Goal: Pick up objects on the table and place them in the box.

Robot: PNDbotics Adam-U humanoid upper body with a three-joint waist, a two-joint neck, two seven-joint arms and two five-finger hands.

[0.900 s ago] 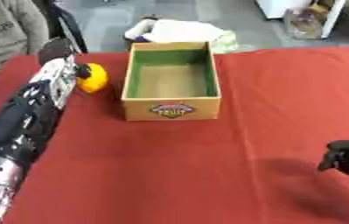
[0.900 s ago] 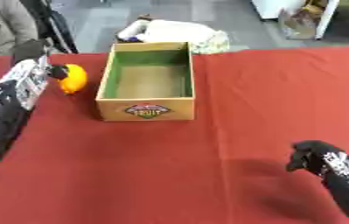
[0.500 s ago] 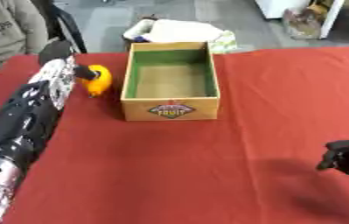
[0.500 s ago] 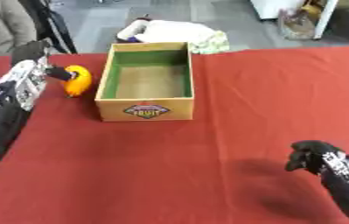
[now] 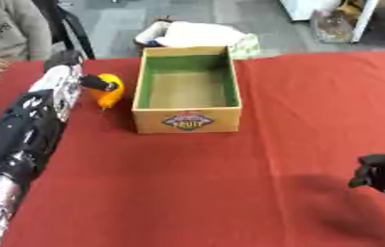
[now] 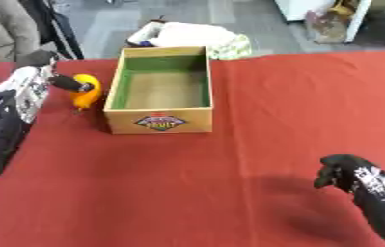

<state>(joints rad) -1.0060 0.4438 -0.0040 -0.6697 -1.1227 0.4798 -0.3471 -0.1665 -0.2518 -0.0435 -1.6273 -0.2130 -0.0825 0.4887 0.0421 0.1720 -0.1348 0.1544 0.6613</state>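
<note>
The robot's left hand (image 5: 69, 77) pinched an orange fruit (image 5: 108, 90) at nine o'clock of the empty box (image 5: 187, 120), seemingly for dropping inside; its right hand (image 6: 340, 172), fingers curled empty, idled at five o'clock.

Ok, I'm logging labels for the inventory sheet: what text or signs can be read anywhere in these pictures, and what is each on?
"FRUIT": on the diamond-shaped label on the front wall of the open cardboard box with green inner walls. Smaller marks around that word are too blurred to read.
Lettering on a person's grey top at the far left edge: cut off and blurred, unreadable.
</note>
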